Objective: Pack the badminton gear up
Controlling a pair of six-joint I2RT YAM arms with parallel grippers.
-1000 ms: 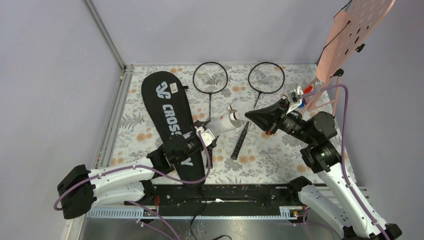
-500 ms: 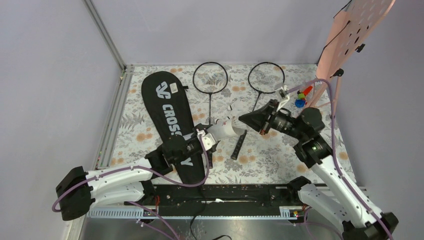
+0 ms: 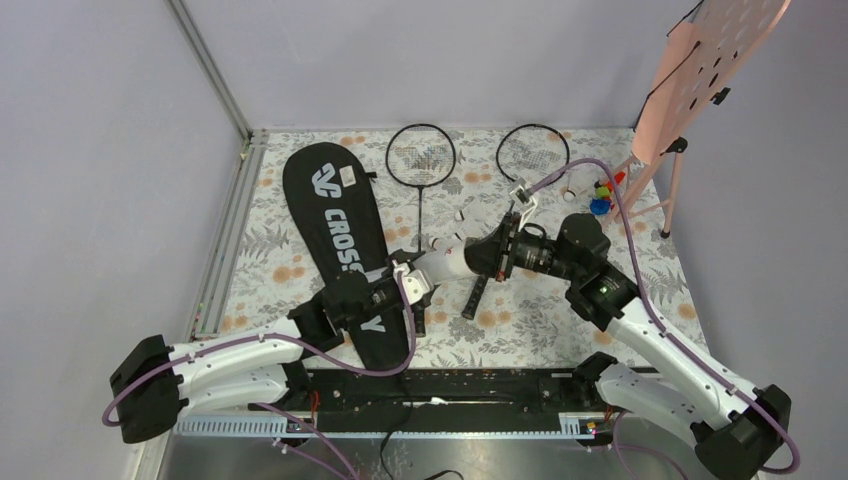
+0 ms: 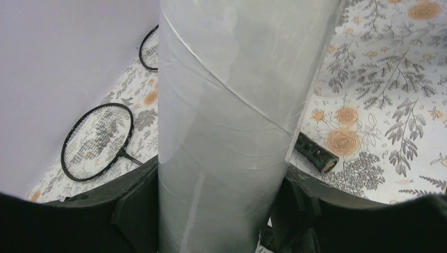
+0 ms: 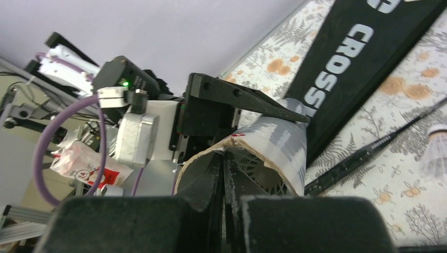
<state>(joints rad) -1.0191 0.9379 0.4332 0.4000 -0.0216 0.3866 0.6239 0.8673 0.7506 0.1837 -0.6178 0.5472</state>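
Note:
My left gripper (image 3: pixel 412 276) is shut on the long white tube (image 3: pixel 440 262), its fingers (image 4: pixel 132 211) on both sides of the tube (image 4: pixel 232 105). My right gripper (image 3: pixel 474 257) has its tips at the tube's open mouth (image 5: pixel 279 142) and is shut on a white feather shuttlecock (image 5: pixel 253 166) that sits inside the mouth. The black "CROSSWAY" bag (image 3: pixel 335 230) lies flat to the left. Two black rackets (image 3: pixel 421 155) (image 3: pixel 533 155) lie at the back. Loose shuttlecocks (image 3: pixel 461 216) (image 3: pixel 568 196) rest on the cloth.
A racket handle (image 3: pixel 478 285) lies just under the tube. The pink perforated board (image 3: pixel 710 70) stands at the back right with small coloured toys (image 3: pixel 600 195) at its foot. A metal rail (image 3: pixel 225 240) runs along the left edge.
My right gripper has moved left and down with the shuttlecock, a short way to the tube's mouth. The left arm has held the tube almost still.

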